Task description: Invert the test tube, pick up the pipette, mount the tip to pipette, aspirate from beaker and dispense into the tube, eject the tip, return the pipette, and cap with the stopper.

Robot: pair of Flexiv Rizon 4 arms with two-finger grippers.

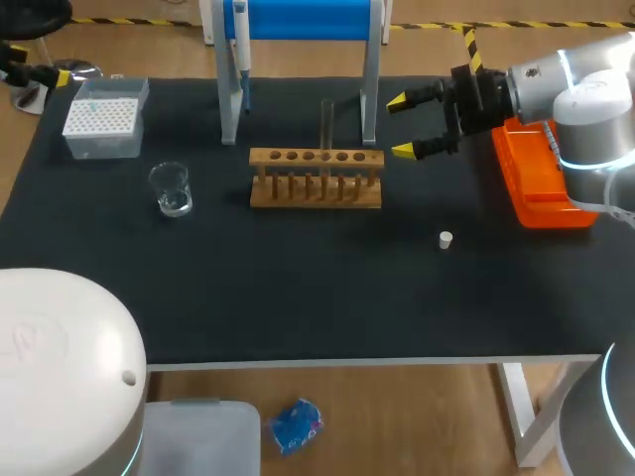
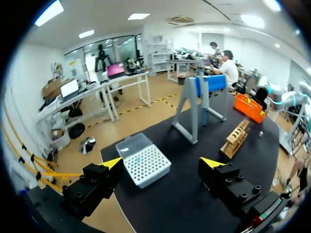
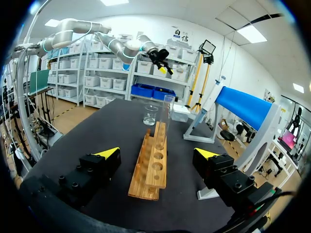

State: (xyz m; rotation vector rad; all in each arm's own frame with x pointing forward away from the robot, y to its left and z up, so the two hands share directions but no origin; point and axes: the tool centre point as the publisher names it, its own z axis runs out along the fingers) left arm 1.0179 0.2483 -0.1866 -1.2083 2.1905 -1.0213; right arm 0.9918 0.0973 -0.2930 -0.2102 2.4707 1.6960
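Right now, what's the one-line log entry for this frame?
right arm: jaws open, facing rack | left arm: jaws open, facing tip box | test tube: upright in rack | pipette: on stand | stopper: on table

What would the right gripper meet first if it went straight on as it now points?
Most likely the near end of the wooden rack, lying ahead between the right gripper's open fingers. If it passes above that, the upright test tube comes first; height is unclear.
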